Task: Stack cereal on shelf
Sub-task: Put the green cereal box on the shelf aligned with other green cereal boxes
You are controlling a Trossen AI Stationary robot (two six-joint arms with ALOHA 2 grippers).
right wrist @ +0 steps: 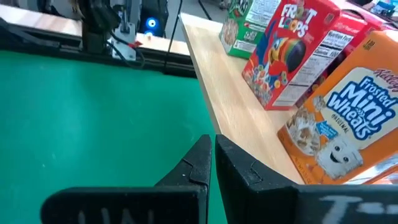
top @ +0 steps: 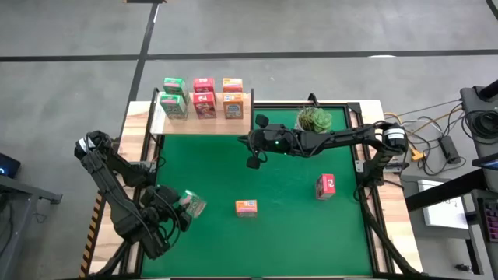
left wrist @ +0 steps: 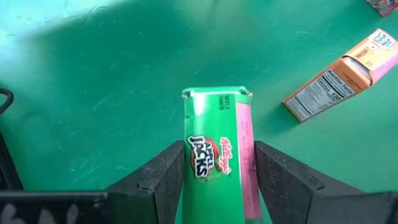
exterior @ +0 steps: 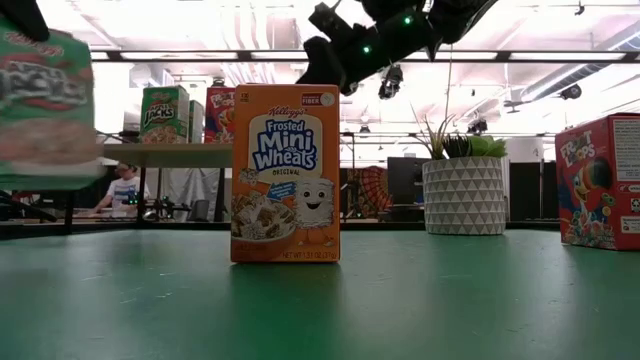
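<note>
Cereal count so far: six boxes sit on the shelf (top: 204,124), two each of green, pink and orange. Left pincer (left wrist: 214,171) has its fingers clamped on a green box (left wrist: 214,146), lifted near the surface's front left. Right pincer (right wrist: 213,163) is closed and empty, hovering by the shelf edge. Still loose on the green surface (top: 288,187): an orange box (top: 247,207) and a pink box (top: 325,186).

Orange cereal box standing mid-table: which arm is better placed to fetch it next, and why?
Right. The right gripper is shut and empty near the shelf; the left gripper already clamps a green box. The orange box stands between them.
</note>
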